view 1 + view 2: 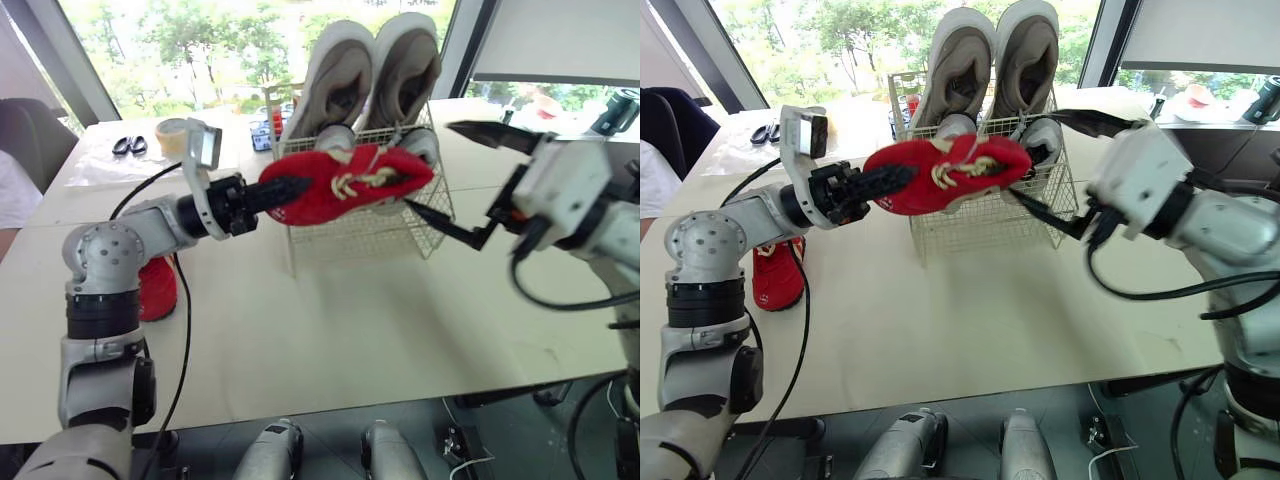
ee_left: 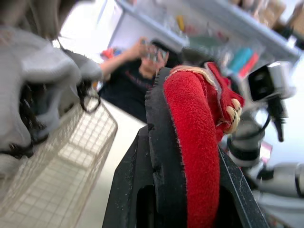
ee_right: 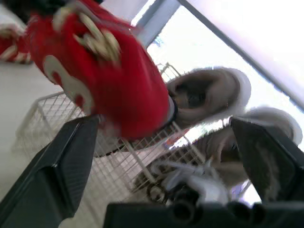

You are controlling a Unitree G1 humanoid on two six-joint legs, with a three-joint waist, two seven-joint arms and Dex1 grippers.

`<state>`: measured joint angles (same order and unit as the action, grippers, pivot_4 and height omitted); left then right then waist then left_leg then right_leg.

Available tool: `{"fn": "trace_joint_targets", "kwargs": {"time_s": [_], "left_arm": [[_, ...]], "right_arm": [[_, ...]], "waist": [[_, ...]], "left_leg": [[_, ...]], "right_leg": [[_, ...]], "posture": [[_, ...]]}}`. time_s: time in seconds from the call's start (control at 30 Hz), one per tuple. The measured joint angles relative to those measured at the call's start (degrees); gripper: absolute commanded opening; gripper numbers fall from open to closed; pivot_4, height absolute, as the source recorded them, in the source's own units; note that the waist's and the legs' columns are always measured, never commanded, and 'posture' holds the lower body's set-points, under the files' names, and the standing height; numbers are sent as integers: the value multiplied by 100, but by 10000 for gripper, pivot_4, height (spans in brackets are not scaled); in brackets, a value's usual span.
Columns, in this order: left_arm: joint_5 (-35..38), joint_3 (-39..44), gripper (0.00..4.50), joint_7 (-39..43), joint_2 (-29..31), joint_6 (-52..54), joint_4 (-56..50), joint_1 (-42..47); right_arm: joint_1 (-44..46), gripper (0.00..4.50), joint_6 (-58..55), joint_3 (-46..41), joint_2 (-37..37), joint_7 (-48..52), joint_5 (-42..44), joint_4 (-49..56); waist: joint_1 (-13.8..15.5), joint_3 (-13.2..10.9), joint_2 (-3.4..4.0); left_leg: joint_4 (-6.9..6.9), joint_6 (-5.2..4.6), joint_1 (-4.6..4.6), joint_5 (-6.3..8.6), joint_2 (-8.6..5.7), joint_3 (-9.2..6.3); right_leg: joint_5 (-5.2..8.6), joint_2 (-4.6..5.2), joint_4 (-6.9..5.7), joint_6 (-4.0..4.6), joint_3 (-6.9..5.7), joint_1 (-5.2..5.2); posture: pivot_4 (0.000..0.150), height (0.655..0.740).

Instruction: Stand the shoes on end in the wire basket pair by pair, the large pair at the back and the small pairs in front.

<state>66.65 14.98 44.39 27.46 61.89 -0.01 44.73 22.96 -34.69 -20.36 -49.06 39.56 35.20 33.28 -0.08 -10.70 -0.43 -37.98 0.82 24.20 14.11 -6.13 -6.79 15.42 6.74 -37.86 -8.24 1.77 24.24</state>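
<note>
The red shoe (image 1: 352,176) has a fuzzy red upper, cream laces knotted over the tongue and a black sole. It hangs in the air on its side with the heel toward three o'clock, level with the top front edge of the wire basket (image 1: 372,228); whether it touches the wire cannot be told. The left hand (image 1: 284,191) is clamped on its toe end, one black finger on either side of the sole, with the forearm reaching in level from nine o'clock and the elbow bent above the table (image 1: 330,330). The basket stands at twelve o'clock on the table. In its back the large grey pair (image 1: 372,68) stands on end, openings facing the robot, and a white shoe (image 1: 428,143) sits lower in the front. The right hand (image 1: 465,180) comes in from three o'clock with its fingers spread wide apart, the lower one pointing at the basket's front corner just beside the red heel, the upper one high above it. A second red shoe (image 1: 777,275) stands on the table at nine o'clock, behind the left elbow. Scissors (image 1: 129,145) and a roll of tape (image 1: 172,131) lie at ten o'clock.
</note>
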Motion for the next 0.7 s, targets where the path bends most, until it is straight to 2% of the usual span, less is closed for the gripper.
{"fn": "trace_joint_targets", "kwargs": {"time_s": [0.13, 0.23, 0.33, 0.47, 0.63, 0.7], "left_arm": [[620, 359, 2728, -752, -449, 26, -131, -119], [922, 402, 2728, -1150, -752, 1, -296, -173], [1081, 391, 2728, -1387, -914, -41, -360, -185], [1098, 365, 2728, -1551, -1141, -273, -414, -207], [975, 186, 2728, -1620, -1359, -571, -483, -252], [883, 150, 2728, -1616, -1373, -708, -518, -328]], "right_arm": [[-431, 44548, -1343, -497, 699, -824, 2643, -171], [-241, 44548, -1565, -284, 1295, -1407, 3974, -407], [128, 44548, -1552, 85, 1682, -1805, 4324, -657], [904, 44548, -1271, 456, 2306, -2111, 4309, -1086], [1396, 44548, -1038, 736, 2799, -2215, 4304, -1344], [1429, 35886, -1007, 784, 2850, -2243, 4256, -1375]], "waist": [[8, 0, 0], [-19, 0, -1], [-56, 0, -1], [-70, 0, 0], [-51, 0, 0], [-64, 0, -1]], "left_leg": [[0, -4, -1, 2, 2, 3], [0, -6, -2, 3, 4, 3], [0, 0, -2, 0, 3, 5], [1, 3, -2, -2, 3, 7], [0, 3, -1, -2, 0, 7], [0, 2, -1, -2, 0, 7]], "right_leg": [[-1, 1, -5, 2, 4, 5], [-4, -2, -6, 6, 3, 4], [-4, -5, -7, 6, 3, 5], [-4, -8, -6, 6, 3, 8], [-4, -6, -5, 6, 3, 7], [-4, -7, -5, 6, 3, 8]], "posture": [[1500, 7400], [1500, 7400], [1500, 7400], [1500, 7400], [1500, 7400], [1500, 7400]]}}
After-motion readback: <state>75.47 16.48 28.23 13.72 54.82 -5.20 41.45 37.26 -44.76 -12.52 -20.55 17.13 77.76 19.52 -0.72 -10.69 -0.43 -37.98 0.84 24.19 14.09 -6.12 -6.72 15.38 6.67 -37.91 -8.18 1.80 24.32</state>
